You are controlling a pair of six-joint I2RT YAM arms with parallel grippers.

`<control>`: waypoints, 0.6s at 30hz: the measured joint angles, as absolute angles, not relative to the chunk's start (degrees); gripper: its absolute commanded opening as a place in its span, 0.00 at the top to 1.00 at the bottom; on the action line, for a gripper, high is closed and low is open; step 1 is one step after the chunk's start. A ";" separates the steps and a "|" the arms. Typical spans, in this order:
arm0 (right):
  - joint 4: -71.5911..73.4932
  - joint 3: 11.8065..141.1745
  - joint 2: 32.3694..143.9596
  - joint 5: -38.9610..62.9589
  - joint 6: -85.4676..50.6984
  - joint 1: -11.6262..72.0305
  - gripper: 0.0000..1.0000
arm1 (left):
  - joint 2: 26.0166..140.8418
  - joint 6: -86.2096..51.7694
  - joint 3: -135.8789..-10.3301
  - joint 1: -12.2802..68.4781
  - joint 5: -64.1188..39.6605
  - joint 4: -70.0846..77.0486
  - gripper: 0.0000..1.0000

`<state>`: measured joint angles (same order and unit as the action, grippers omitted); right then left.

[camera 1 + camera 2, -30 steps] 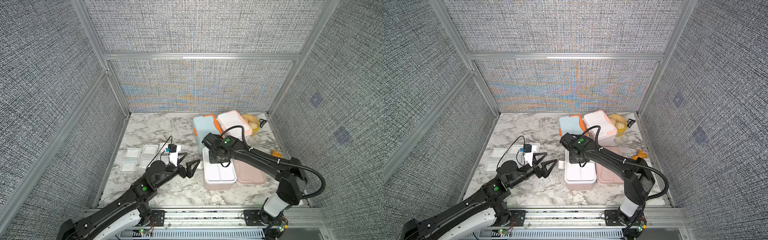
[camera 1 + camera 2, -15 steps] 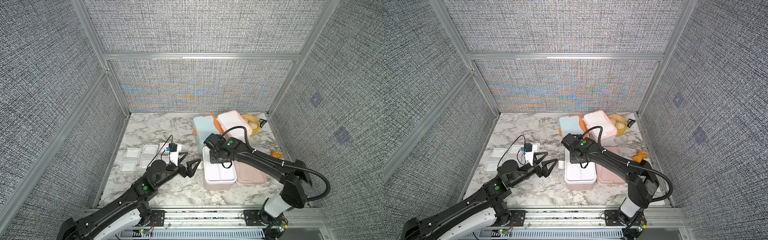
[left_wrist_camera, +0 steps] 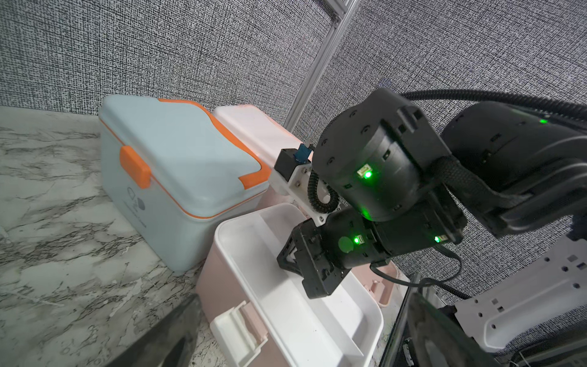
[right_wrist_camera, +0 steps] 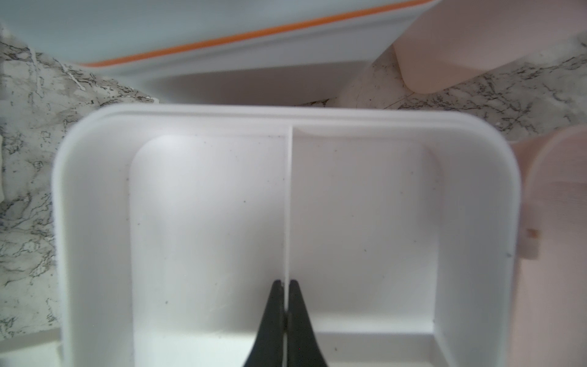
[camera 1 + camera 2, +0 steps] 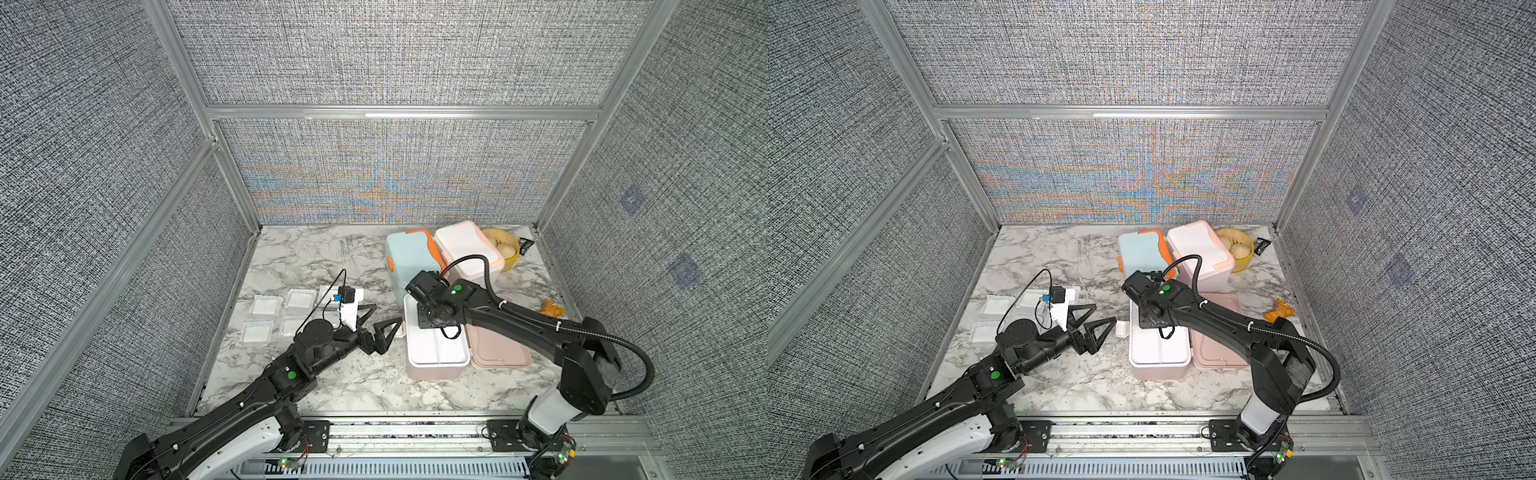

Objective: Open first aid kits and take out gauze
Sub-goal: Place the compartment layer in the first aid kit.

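**Both arms, seen from above and from the wrists.** My left arm (image 5: 266,395) reaches low and forward from my base, the forearm close to level. My left gripper (image 5: 388,314) is turned on its side, its jaws spread wide and empty. My right arm (image 5: 519,328) stretches forward and across toward my left side, with its wrist (image 3: 365,178) bent sharply down. My right gripper (image 4: 285,286) therefore points straight downward, its jaws drawn together with only a sliver between the tips.
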<state>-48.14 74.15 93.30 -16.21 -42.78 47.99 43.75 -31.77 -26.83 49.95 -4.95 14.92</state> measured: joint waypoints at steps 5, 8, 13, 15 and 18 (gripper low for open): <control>-48.99 73.95 88.92 -15.03 -42.74 47.94 0.41 | 45.15 -31.94 -28.25 49.95 -6.09 14.87 0.00; -49.12 73.67 84.75 -14.87 -42.35 47.86 0.20 | 46.50 -32.16 -29.69 49.95 -7.03 14.87 0.00; -49.28 70.87 77.38 -15.03 -40.75 46.35 0.05 | 49.84 -32.82 -32.86 50.13 -9.19 14.70 0.00; -49.19 68.60 73.78 -15.16 -39.90 44.77 0.01 | 51.72 -33.12 -34.61 50.50 -9.72 13.93 0.00; -48.97 64.18 67.70 -15.14 -38.59 41.60 0.01 | 55.07 -33.47 -37.30 51.53 -10.50 12.71 0.00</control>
<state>-48.97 64.18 67.70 -15.14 -38.59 41.60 55.07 -33.47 -37.30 51.53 -10.50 12.71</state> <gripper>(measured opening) 0.989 0.997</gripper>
